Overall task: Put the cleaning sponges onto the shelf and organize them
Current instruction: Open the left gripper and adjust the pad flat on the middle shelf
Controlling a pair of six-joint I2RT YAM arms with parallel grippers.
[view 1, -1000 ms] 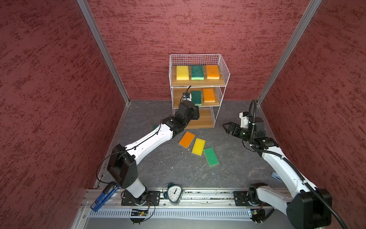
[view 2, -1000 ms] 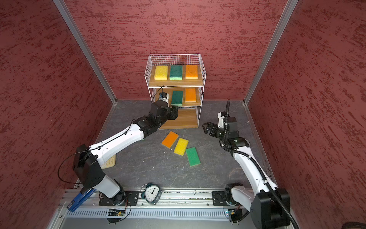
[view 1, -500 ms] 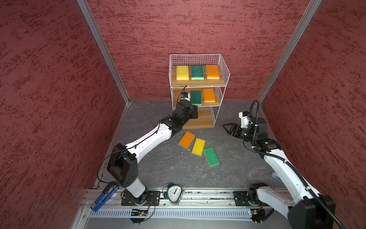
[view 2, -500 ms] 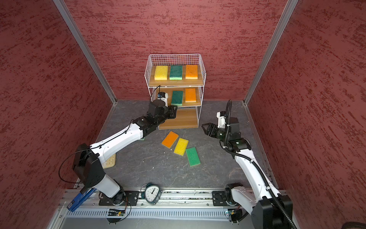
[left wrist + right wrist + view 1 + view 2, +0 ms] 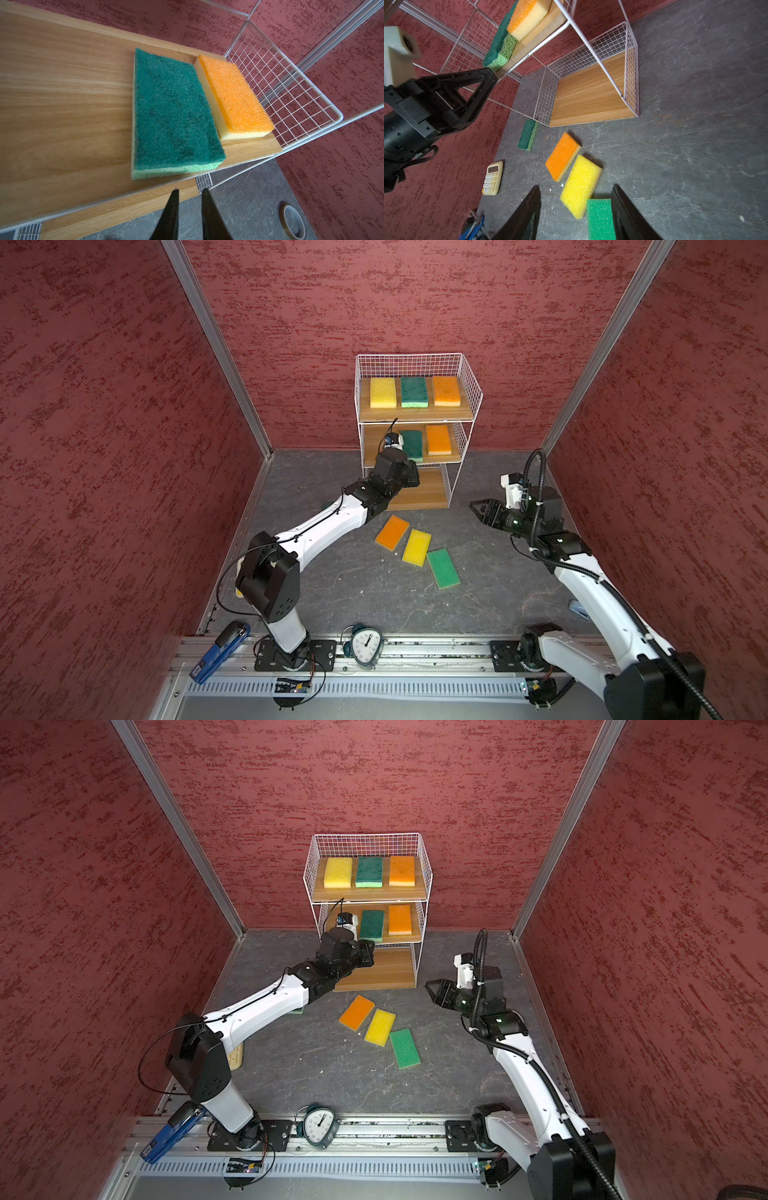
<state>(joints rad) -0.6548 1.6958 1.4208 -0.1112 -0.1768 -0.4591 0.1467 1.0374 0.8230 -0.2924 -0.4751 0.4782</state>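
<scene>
My right gripper (image 5: 576, 187) hangs empty with its fingers well apart, aimed at three sponges lying flat and close together on the floor, mid-frame in both top views. The green sponge (image 5: 443, 568) is nearest, then the yellow sponge (image 5: 417, 547), then the orange sponge (image 5: 392, 532). I judge them light, soft and squashy, with a rough face that should not slip. I would pinch one across its short width at mid-length, fingers down around the long edges.

A dark sponge (image 5: 527, 135) lies by the shelf's foot. In the top views my left arm covers all but a sliver of it, and most of the calculator (image 5: 492, 177) too.

On the shelf (image 5: 415, 499) the bottom board is bare. The middle pair (image 5: 172, 112) sits at the right of its board, and three more sponges line the top. My left gripper (image 5: 190, 189) sits just before the middle board, fingers nearly together and empty. My wrist hides part of that board's left half in both top views.
</scene>
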